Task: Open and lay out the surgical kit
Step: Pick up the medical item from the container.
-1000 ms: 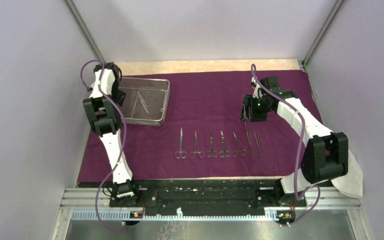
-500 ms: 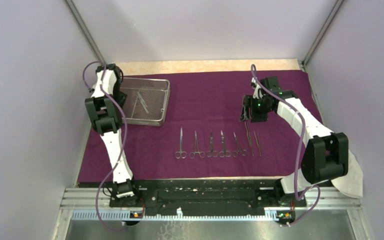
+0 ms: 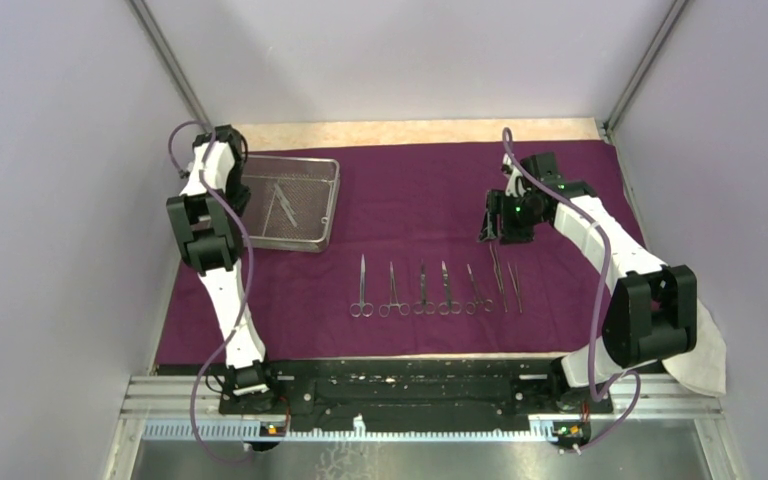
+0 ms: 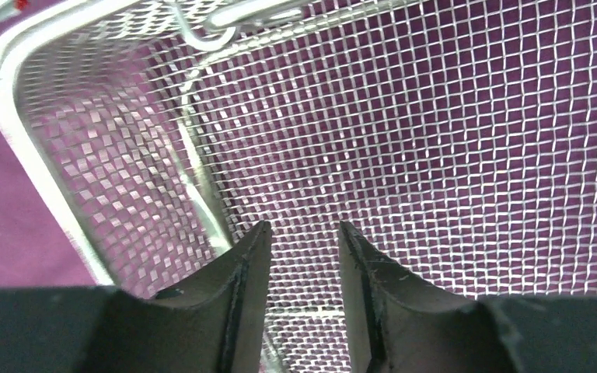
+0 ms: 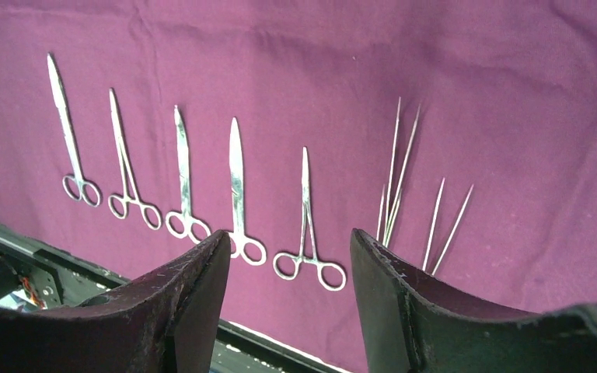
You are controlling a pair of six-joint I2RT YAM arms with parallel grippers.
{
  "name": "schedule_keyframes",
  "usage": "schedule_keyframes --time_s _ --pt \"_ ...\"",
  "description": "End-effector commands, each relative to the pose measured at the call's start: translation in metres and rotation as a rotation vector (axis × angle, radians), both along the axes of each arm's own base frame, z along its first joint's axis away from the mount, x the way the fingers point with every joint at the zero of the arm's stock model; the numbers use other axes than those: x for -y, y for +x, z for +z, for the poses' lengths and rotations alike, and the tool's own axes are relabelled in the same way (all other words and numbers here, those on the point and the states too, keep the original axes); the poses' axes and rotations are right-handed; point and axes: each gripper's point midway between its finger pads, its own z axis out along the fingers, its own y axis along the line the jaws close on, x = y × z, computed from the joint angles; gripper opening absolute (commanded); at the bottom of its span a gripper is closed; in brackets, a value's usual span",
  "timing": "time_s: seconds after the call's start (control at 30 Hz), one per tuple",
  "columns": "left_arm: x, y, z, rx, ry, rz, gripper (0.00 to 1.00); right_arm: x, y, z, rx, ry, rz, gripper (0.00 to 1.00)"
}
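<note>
The dark purple cloth wrap (image 3: pixel 410 190) lies spread over the table. The silver wire-mesh tray (image 3: pixel 332 205) sits at its far left with two slim steel instruments (image 3: pixel 282 203) inside. My left gripper (image 4: pixel 303 233) hangs low inside the tray's left end. Its jaws are partly apart with only mesh (image 4: pixel 451 140) showing between them, and a thin steel strip (image 4: pixel 202 186) lies just left of them. Several scissor-like instruments (image 3: pixel 422 290) and two tweezers (image 3: pixel 505 280) lie in a row near the front. My right gripper (image 5: pixel 289 241) hovers open and empty above that row.
A white cloth (image 3: pixel 705 350) hangs off the table by the right arm's base. The tray's rim (image 4: pixel 15 116) and its wire handle (image 4: pixel 233 19) stand close around my left fingers. The metal rail (image 3: pixel 400 395) with both arm bases runs along the near edge.
My left gripper's jaws have narrowed to about a third of their earlier width, and that wrist shifted slightly over the tray. The right arm has not moved.
</note>
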Motion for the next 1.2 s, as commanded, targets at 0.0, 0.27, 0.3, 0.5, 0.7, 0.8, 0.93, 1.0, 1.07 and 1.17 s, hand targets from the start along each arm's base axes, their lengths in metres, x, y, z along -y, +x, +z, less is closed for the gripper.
schedule_keyframes --time_s 0.0,0.27,0.3,0.5,0.7,0.8,0.93,1.0,1.07,1.17 --pt "-0.009 -0.032 0.056 -0.03 0.119 0.023 0.42 -0.008 0.003 0.016 0.064 0.069 -0.005 0.58" --pt "-0.008 -0.042 0.025 -0.169 0.071 0.031 0.45 -0.013 -0.013 0.006 0.061 0.13 -0.019 0.57" --pt "-0.01 -0.041 0.022 -0.178 0.078 0.028 0.41 -0.012 -0.016 0.004 0.056 0.129 -0.022 0.57" --pt "-0.024 -0.04 0.012 -0.19 0.06 0.033 0.39 -0.005 -0.031 -0.001 0.045 0.101 -0.029 0.57" --pt "-0.02 -0.031 -0.009 -0.141 -0.057 0.058 0.21 0.001 -0.034 0.006 0.061 0.069 -0.019 0.57" --pt "-0.021 -0.038 -0.007 -0.155 -0.049 0.099 0.26 0.001 -0.034 0.007 0.062 0.067 -0.017 0.58" --pt "-0.02 -0.039 -0.011 -0.158 -0.056 0.1 0.34 -0.001 -0.032 0.009 0.068 0.079 -0.017 0.57" --pt "-0.013 -0.032 -0.018 -0.145 -0.104 0.068 0.34 0.0 -0.033 0.01 0.063 0.074 -0.019 0.57" --pt "-0.008 -0.029 -0.017 -0.132 -0.133 0.06 0.36 0.003 -0.035 0.01 0.06 0.061 -0.023 0.57" --pt "-0.003 -0.025 -0.012 -0.111 -0.158 0.039 0.41 0.003 -0.037 0.01 0.066 0.061 -0.023 0.57"
